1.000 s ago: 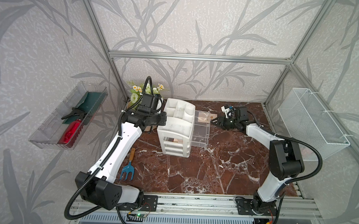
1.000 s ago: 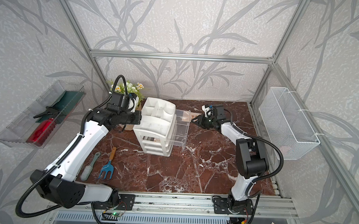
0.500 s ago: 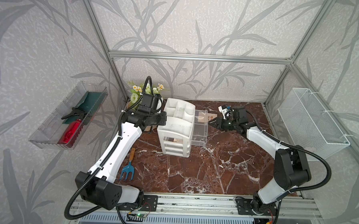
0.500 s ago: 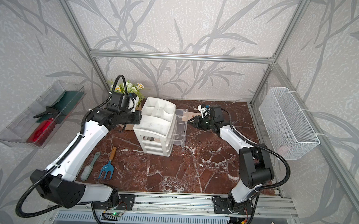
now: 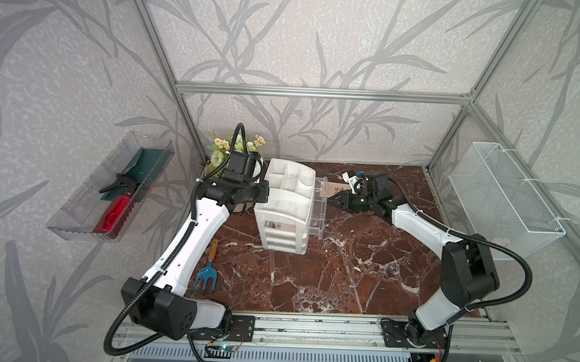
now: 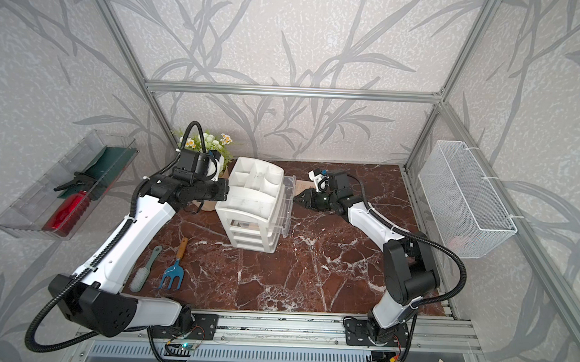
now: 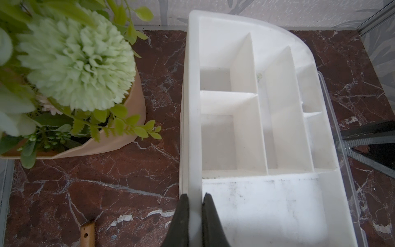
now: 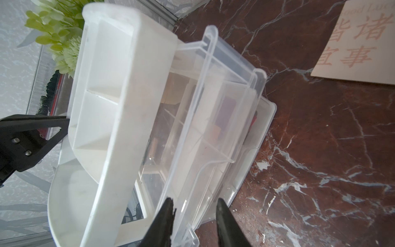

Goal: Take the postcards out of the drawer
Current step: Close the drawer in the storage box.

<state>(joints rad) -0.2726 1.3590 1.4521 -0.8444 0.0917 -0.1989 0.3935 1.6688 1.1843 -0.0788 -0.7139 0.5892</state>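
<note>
The white organiser [image 5: 286, 202] [image 7: 256, 203] stands at the back middle, and its clear drawer [image 5: 318, 198] [image 6: 288, 198] [image 8: 213, 102] is pulled out to the right. My left gripper [image 7: 195, 195] [image 5: 264, 191] is shut on the organiser's left rim. My right gripper [image 8: 195, 201] [image 5: 331, 199] [image 6: 298, 197] is open, its fingers either side of the drawer's front lip. One beige postcard [image 5: 331, 190] [image 8: 359, 42] lies on the table behind that gripper. A red card [image 8: 228, 107] shows dimly through the drawer's clear walls.
A flower pot [image 5: 233, 149] [image 7: 119, 139] stands left of the organiser. A blue hand rake [image 5: 207, 272] and a brush [image 6: 145, 269] lie front left. A clear ribbed tray [image 5: 89, 210] hangs on the left wall, a white mesh basket [image 5: 503, 198] on the right wall.
My right gripper has moved left, still at the drawer's front edge. The left arm has not moved.
</note>
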